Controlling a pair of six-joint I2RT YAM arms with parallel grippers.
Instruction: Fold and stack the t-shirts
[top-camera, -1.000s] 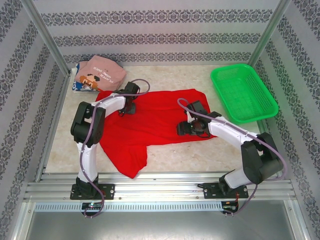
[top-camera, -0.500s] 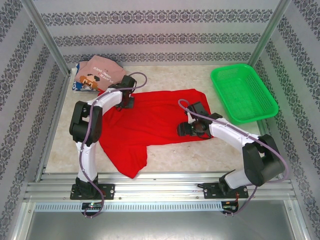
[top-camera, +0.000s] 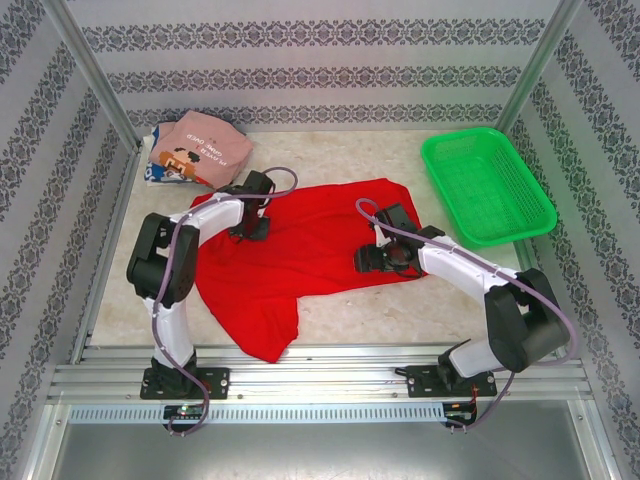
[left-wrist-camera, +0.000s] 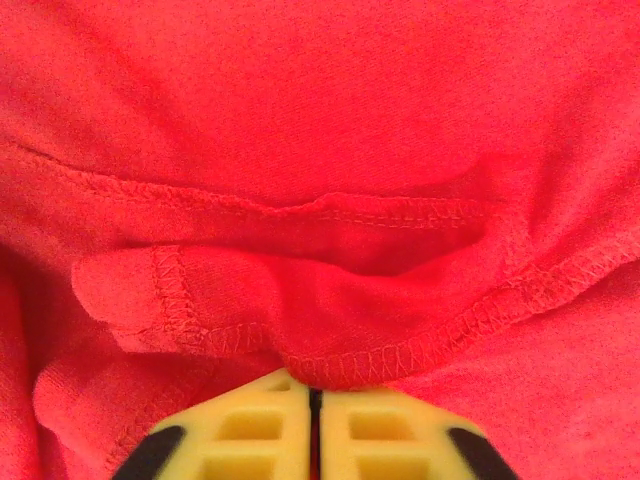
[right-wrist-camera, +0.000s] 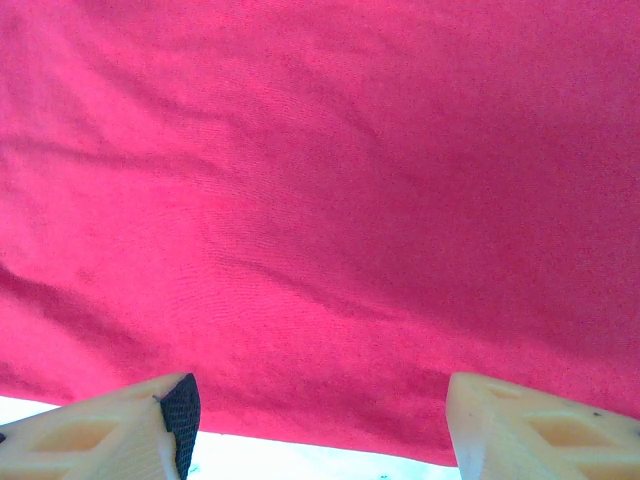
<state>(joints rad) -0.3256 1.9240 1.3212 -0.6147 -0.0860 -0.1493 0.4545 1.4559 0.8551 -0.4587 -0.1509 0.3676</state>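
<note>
Pale desk (top-camera: 350, 310) within patterned panels (top-camera: 320, 60): red shirt (top-camera: 310, 250) spread at centre, pink shirt (top-camera: 205, 148) heaped in the far-left corner, green basket (top-camera: 488, 185) at far right. Your left fingers (left-wrist-camera: 260, 425) are pressed together on a hem fold of the red shirt. Your right fingers (right-wrist-camera: 115, 430) stand apart over its near-right edge.
</note>
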